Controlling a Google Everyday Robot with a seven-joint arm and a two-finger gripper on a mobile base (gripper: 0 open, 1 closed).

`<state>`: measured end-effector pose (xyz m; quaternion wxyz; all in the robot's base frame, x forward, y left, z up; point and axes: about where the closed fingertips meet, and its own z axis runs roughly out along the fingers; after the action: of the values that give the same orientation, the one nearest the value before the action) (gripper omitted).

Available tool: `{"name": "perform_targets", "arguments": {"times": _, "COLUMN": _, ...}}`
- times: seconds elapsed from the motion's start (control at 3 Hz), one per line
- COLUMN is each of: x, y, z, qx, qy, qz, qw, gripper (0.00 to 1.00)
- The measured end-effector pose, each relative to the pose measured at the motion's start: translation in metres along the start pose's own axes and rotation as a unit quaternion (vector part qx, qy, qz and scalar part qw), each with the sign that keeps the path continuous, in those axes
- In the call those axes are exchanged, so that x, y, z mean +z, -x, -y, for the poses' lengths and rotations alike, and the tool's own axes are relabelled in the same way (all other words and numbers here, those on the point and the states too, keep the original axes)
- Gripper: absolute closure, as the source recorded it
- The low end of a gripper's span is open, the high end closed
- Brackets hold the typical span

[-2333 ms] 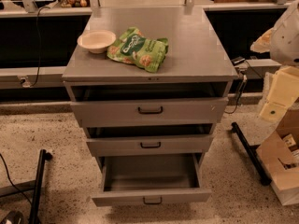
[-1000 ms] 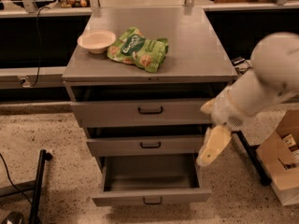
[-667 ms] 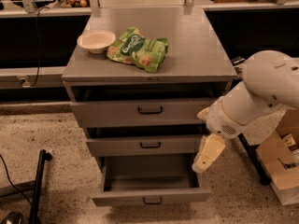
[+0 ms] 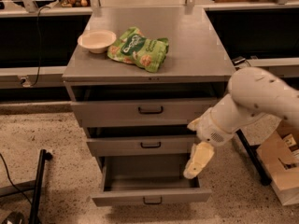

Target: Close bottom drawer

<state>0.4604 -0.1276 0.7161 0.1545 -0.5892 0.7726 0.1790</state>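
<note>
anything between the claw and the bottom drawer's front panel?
Nothing. In the camera view the claw hangs by the right end of the open bottom drawer; only the drawer's own bare interior lies between.

Three drawers (image 4: 145,111), one bowl (image 4: 97,40), one snack bag (image 4: 138,49), seemingly one box (image 4: 280,171), one pincer (image 4: 196,162) over the bottom drawer (image 4: 152,197).

We've got the cream-coloured gripper (image 4: 198,160) hanging right at the right-hand wall of the pulled-out grey metal bottom drawer (image 4: 150,197), so that side is taken. The speckled stone floor (image 4: 224,210) in front of the drawer's low panel looks open to us. Off to the left there's a black metal pole (image 4: 38,185), well apart. On the right, a slanted black bar (image 4: 252,158) and a brown cardboard box (image 4: 280,171) crowd things.
</note>
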Motion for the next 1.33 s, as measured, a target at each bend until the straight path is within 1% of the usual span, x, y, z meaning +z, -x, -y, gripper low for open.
{"name": "perform_targets", "arguments": {"times": 0.33, "x": 0.097, "y": -0.022, "z": -0.022, "qx": 0.003, "qy": 0.058, "qz": 0.043, "qw": 0.9974, "gripper": 0.0}}
{"name": "perform_targets", "arguments": {"times": 0.67, "x": 0.173, "y": -0.042, "z": -0.047, "qx": 0.01, "qy": 0.077, "qz": 0.093, "qw": 0.9926, "gripper": 0.0}}
{"name": "perform_targets", "arguments": {"times": 1.0, "x": 0.197, "y": -0.046, "z": -0.036, "qx": 0.022, "qy": 0.057, "qz": 0.115, "qw": 0.9915, "gripper": 0.0}}
{"name": "perform_targets", "arguments": {"times": 1.33, "x": 0.21, "y": -0.054, "z": -0.034, "qx": 0.031, "qy": 0.056, "qz": 0.088, "qw": 0.9941, "gripper": 0.0}}
